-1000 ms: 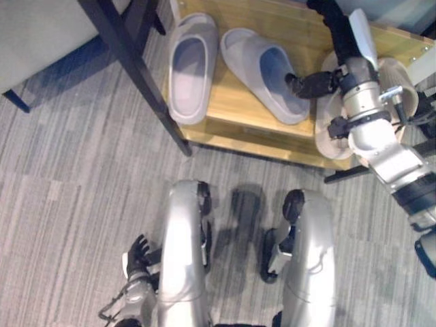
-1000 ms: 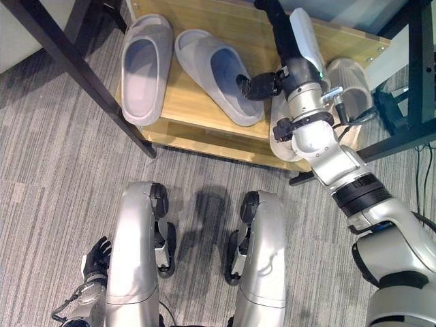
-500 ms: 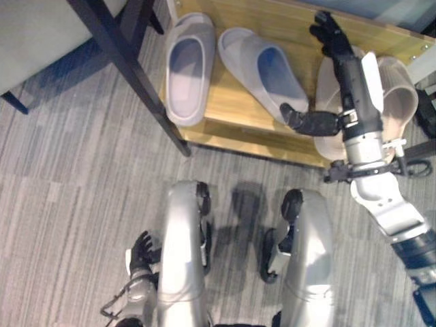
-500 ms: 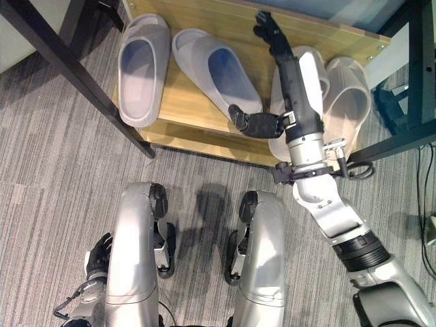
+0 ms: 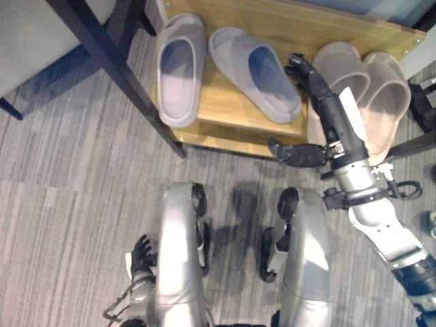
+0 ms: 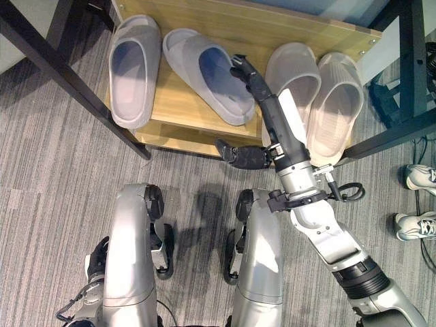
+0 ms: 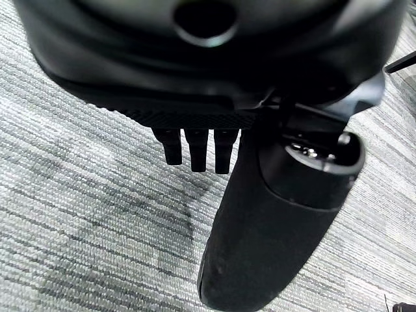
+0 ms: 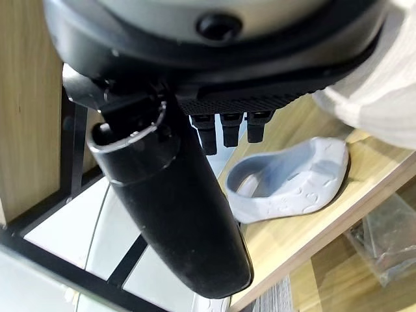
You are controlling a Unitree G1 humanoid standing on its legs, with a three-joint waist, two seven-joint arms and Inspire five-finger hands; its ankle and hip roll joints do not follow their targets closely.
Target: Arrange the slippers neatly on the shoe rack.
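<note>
Two grey slippers lie on the wooden shoe rack (image 5: 228, 114): the left one (image 5: 180, 67) straight, the right one (image 5: 257, 73) angled with its heel toward the beige pair. Two beige slippers (image 5: 335, 76) (image 5: 385, 95) sit side by side at the rack's right end. My right hand (image 5: 332, 121) hovers open over the rack's front edge between the angled grey slipper and the beige pair, fingers straight toward the shelf, thumb (image 5: 294, 154) spread out, holding nothing. Its wrist view has the grey slipper (image 8: 294, 179) past the fingers. My left hand (image 5: 141, 255) hangs relaxed low over the carpet.
A black slanted table leg (image 5: 112, 71) crosses just left of the rack. More black frame bars (image 6: 410, 65) stand right of it. A pair of white sneakers (image 6: 417, 178) lies on the grey carpet at far right.
My right hand has left the angled grey slipper's heel and drawn back toward the rack's front edge. The camera has shifted a little. The left hand stayed put.
</note>
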